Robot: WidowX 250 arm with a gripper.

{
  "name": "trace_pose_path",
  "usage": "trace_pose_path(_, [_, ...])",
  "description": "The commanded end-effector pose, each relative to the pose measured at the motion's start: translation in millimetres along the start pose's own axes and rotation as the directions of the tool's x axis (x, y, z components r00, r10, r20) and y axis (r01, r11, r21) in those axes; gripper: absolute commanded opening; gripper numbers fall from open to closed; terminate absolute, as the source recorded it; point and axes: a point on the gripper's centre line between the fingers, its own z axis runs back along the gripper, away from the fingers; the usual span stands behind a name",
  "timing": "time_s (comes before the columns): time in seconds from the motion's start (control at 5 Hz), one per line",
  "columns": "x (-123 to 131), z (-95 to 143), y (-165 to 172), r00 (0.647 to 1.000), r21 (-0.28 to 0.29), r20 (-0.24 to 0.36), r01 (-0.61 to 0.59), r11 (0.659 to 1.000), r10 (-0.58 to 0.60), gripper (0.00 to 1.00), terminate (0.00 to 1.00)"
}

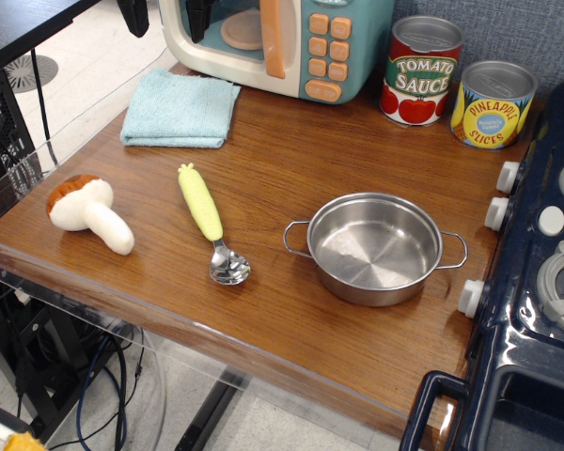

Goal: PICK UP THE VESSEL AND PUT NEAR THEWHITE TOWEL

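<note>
The vessel (374, 248) is a small shiny steel pot with two wire loop handles. It stands empty and upright on the wooden table, right of centre. The towel (180, 109) is a folded pale blue cloth lying flat at the back left. My gripper (166, 14) shows only as two dark fingertips at the top edge, above and behind the towel and in front of the toy microwave. The fingers stand wide apart with nothing between them. The gripper is far from the pot.
A toy microwave (282, 42) stands at the back. A tomato sauce can (421, 71) and a pineapple can (493, 104) stand behind the pot. A yellow-handled spoon (211, 222) and a plush mushroom (88, 212) lie to the left. A toy stove (536, 310) borders the right.
</note>
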Motion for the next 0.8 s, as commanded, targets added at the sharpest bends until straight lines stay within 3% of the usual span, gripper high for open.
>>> trace_pose_path(0.0, [0.0, 0.0, 0.0, 1.0, 0.0, 0.0, 0.0, 1.0, 0.0, 1.0, 0.0])
trace_pose_path(0.2, [-13.5, 5.9, -16.2, 1.0, -0.031, -0.003, 0.018, 0.999, -0.018, 1.0, 0.0])
trace_pose_path(0.6, [-53.3, 3.3, -46.6, 0.983, -0.09, -0.012, 0.183, 0.979, -0.185, 1.0, 0.0])
